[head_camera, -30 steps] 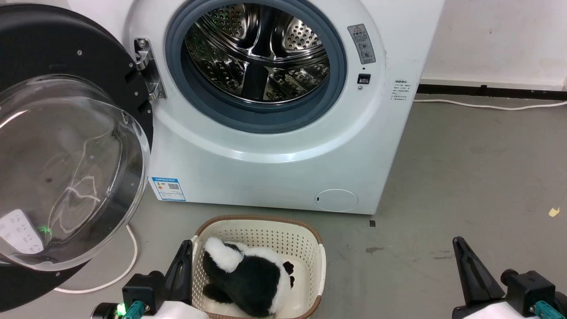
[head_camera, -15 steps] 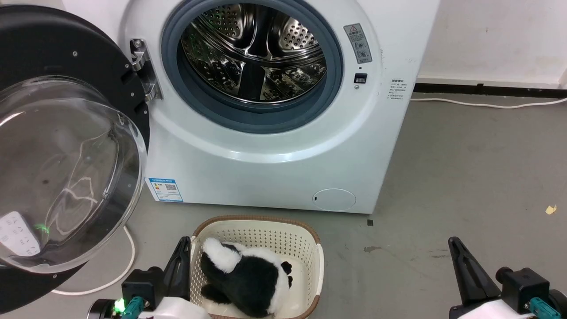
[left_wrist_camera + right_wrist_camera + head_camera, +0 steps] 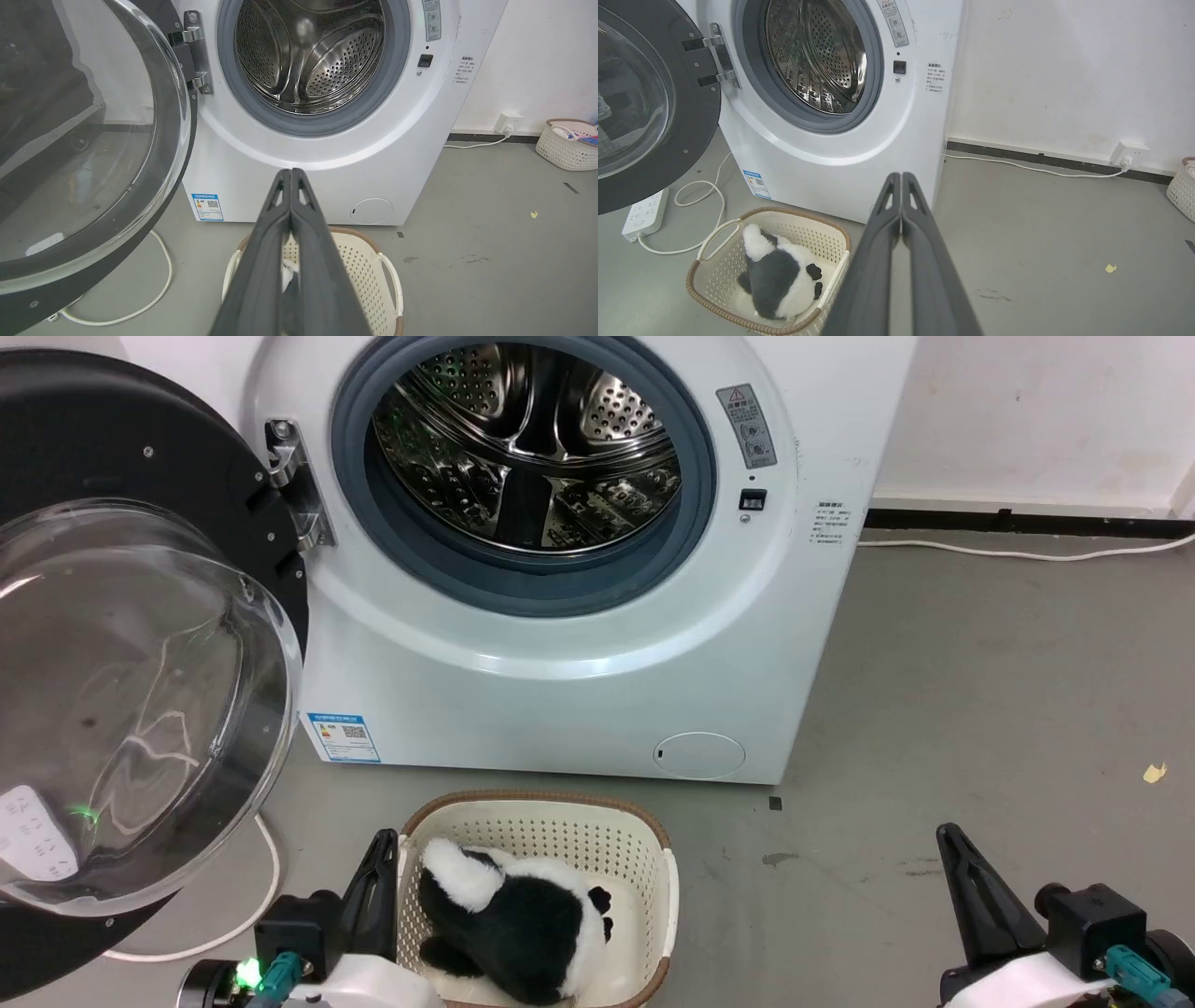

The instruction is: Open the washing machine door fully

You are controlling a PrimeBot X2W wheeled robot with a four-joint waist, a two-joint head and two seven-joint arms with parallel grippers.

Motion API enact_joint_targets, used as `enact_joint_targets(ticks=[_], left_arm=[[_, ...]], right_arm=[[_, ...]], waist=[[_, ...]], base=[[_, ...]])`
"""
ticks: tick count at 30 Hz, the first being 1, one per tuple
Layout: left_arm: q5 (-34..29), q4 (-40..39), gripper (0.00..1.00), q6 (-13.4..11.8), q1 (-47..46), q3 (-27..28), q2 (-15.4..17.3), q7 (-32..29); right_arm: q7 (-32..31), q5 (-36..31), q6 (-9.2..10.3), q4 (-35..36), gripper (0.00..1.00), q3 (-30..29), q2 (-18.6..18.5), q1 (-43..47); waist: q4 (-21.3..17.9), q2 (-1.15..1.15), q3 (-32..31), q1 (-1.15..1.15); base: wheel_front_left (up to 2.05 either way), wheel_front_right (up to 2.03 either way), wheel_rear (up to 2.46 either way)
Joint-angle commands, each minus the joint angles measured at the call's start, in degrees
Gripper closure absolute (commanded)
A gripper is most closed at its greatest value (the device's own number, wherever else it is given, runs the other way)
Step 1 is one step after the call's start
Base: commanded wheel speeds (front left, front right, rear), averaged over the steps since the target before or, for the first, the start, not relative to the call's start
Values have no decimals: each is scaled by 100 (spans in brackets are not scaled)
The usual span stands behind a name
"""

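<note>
Standing wide open, washing machine door (image 3: 131, 439) hangs on its hinge (image 3: 291, 485) at head view's left, glass bowl (image 3: 121, 700) bulging toward camera. Drum (image 3: 523, 439) of washing machine (image 3: 560, 681) fully exposed. Left gripper (image 3: 291, 171): fingers pressed together, holding nothing, low beside basket (image 3: 541, 805). Right gripper (image 3: 901, 175): fingers likewise tip to tip, empty, over bare floor (image 3: 980, 709), well apart from door. Black-and-white plush toy (image 3: 523, 924) lies in basket, just before machine.
</note>
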State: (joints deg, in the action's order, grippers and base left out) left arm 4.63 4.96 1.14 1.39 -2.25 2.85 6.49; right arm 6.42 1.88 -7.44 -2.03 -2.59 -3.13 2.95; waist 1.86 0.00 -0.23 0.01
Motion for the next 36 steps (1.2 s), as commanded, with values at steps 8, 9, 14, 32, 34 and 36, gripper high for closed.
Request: enact_joint_targets(ticks=[8,9,14,32,34,36], left_arm=[[-114,-118,100,-41,-72,59,5,-124],[-122,-127,100,-43,-74,63,4,-136],[-161,-169,100,-51,-81,81,4,-194],[-301,-321,100,-80,-108,148,4,-405],[-317,-337,100,-83,-111,155,3,-428],[-332,-354,100,-86,-114,163,3,-452]], right_arm=[[-116,-56,-3,57,100,54,16,-99],[-127,-59,-3,61,100,58,16,-104],[-186,-74,-3,77,100,81,17,-126],[-398,-127,-4,135,100,163,21,-204],[-421,-133,-4,142,100,173,21,-213],[-445,-139,-4,148,100,182,21,-221]], waist=[[-29,0,4,-1],[-33,0,4,-1],[-50,0,6,-1],[-113,0,14,-1],[-120,0,15,-1],[-127,0,16,-1]], base=[[0,0,0],[0,0,0],[0,0,0],[0,0,0],[0,0,0],[0,0,0]])
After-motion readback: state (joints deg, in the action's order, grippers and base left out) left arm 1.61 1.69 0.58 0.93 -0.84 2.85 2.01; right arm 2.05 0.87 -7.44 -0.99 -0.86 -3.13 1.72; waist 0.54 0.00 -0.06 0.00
